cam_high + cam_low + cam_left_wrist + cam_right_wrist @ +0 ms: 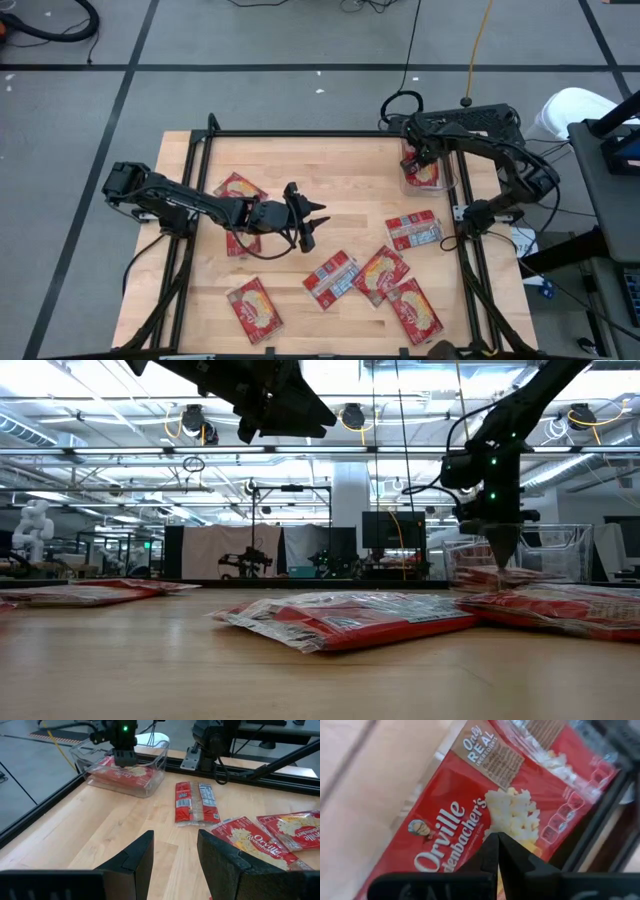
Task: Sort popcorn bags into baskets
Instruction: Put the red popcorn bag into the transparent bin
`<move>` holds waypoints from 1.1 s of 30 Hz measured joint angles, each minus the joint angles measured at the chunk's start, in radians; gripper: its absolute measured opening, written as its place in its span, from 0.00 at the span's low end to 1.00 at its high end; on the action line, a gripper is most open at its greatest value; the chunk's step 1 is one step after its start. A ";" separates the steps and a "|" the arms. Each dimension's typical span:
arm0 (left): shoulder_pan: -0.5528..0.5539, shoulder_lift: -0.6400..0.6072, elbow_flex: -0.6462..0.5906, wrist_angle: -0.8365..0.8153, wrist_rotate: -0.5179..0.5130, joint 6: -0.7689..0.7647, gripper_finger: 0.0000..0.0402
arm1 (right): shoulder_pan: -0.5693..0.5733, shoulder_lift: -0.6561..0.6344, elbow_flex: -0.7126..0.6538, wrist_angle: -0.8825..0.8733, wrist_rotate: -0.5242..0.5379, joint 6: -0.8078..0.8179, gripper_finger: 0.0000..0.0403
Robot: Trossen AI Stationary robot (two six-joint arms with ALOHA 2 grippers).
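While the right tool [420, 158] hung over the clear basket [447, 182] at the far right corner of the surface [340, 200], we noted its fingers pressed together. Directly beneath its tip lay a red popcorn bag [424, 172] inside the basket, picture side up; from the right wrist view the closed fingertips [497, 851] sat over that bag's printed face, and we could not tell whether they touched or held it.

We found the left tool [308, 222] raised over the middle of the surface, fingers part-way open and empty. Loose bags lay around it: two [240, 188] behind it, one on each side of the arm, one [414, 231] with its grey-white back showing between it and the basket, three [378, 276] clustered nearer the front right, and one [255, 307] at the front left. None touched the left tool.
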State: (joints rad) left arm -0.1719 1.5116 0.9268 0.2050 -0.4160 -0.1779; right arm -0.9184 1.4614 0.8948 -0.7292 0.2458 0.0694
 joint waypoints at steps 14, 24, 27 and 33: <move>-0.001 0.000 0.000 -0.003 0.000 0.021 0.39 | -0.058 0.030 0.000 0.186 0.065 -0.078 0.00; -0.030 0.000 0.000 -0.031 0.000 0.016 0.39 | 0.129 -0.291 -0.001 0.112 0.004 0.047 0.00; -0.041 0.000 0.000 -0.033 0.000 0.006 0.39 | 0.267 -0.425 -0.034 0.130 -0.050 0.140 0.00; -0.055 0.000 0.000 -0.100 0.000 -0.020 0.39 | 0.603 -0.595 -0.192 0.302 -0.084 0.347 0.00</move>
State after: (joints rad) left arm -0.2268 1.5116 0.9264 0.1052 -0.4159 -0.1983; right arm -0.3156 0.8668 0.7025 -0.4274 0.1614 0.4161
